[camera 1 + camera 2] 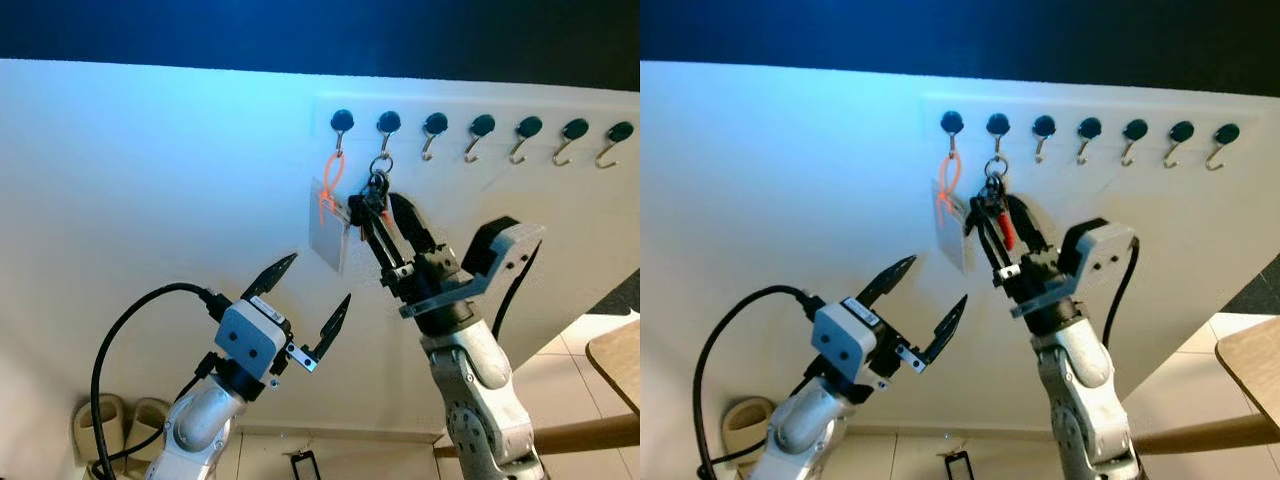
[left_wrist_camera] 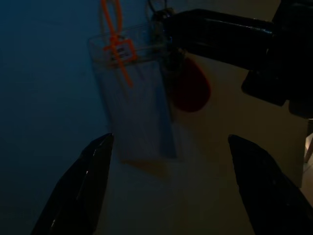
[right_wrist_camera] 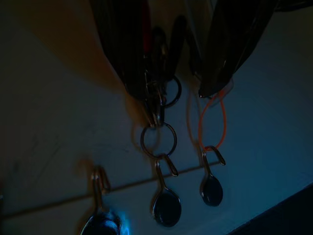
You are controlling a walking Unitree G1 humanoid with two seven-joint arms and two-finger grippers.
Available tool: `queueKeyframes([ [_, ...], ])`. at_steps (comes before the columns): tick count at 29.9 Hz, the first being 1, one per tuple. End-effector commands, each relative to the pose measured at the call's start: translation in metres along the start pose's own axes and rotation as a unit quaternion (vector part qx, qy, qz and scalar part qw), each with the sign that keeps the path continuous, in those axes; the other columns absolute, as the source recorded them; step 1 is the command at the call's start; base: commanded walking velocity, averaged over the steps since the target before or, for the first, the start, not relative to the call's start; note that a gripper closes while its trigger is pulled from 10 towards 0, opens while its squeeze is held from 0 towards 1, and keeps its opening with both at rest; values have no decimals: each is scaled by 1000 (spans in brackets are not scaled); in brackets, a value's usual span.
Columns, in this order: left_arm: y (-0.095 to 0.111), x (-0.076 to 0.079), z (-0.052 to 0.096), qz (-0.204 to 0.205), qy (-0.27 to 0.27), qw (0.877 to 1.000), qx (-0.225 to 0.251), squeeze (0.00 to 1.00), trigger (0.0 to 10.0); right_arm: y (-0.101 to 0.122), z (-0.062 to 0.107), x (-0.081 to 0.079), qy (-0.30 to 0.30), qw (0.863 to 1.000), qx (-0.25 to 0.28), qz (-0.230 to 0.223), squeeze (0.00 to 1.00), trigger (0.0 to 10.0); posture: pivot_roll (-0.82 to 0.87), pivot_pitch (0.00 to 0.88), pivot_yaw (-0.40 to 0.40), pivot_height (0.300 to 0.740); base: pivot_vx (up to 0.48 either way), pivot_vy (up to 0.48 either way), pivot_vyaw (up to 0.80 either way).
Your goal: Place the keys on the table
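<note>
Metal rings link the keys [image 1: 377, 188] to the second wall hook [image 1: 386, 128], and we see the bunch sitting right between the right gripper [image 1: 372, 208] jaws, which are still open around it just below the ring. Beside those jaws hangs a clear card tag [image 1: 328, 238] on an orange loop [image 1: 331, 176] from the first hook. Our left gripper [image 1: 309, 300] hovers lower, jaws wide apart, touching nothing, with the tag beyond their tips. Its wrist view reveals a red fob [image 2: 191, 89] in the bunch; the right wrist view shows the ring chain [image 3: 158, 138] up to the hook.
</note>
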State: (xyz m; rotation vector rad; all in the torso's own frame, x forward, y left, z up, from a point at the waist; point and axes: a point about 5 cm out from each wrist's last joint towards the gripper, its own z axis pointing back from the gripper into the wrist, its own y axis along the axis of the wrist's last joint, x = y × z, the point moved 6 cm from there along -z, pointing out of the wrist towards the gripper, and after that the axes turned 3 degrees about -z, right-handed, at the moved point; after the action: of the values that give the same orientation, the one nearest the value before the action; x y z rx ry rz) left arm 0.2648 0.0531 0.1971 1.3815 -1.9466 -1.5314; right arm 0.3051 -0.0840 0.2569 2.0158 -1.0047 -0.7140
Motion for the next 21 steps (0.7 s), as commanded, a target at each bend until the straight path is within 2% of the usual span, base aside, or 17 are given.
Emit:
queueKeyframes([
  [1, 0, 2, -1, 2, -2, 1000, 2, 0, 10000, 2, -2, 3, -6, 1000, 8, 8, 0, 10000, 51, 88, -45, 740, 0, 0, 0],
  [6, 2, 2, -3, 3, -3, 1000, 6, 0, 10000, 3, -9, 2, -9, 1000, 17, 9, 0, 10000, 50, 91, -45, 740, 0, 0, 0],
  [11, 2, 2, -5, 0, -3, 1000, 9, 0, 10000, 3, -18, 8, -34, 999, 24, 9, 0, 10000, 54, 94, -51, 740, 0, 0, 0],
  [21, 12, 5, -6, 14, -10, 1000, 26, 0, 10000, 1, -20, 16, -60, 998, 22, 12, 0, 10000, 52, 99, -52, 740, 0, 0, 0],
])
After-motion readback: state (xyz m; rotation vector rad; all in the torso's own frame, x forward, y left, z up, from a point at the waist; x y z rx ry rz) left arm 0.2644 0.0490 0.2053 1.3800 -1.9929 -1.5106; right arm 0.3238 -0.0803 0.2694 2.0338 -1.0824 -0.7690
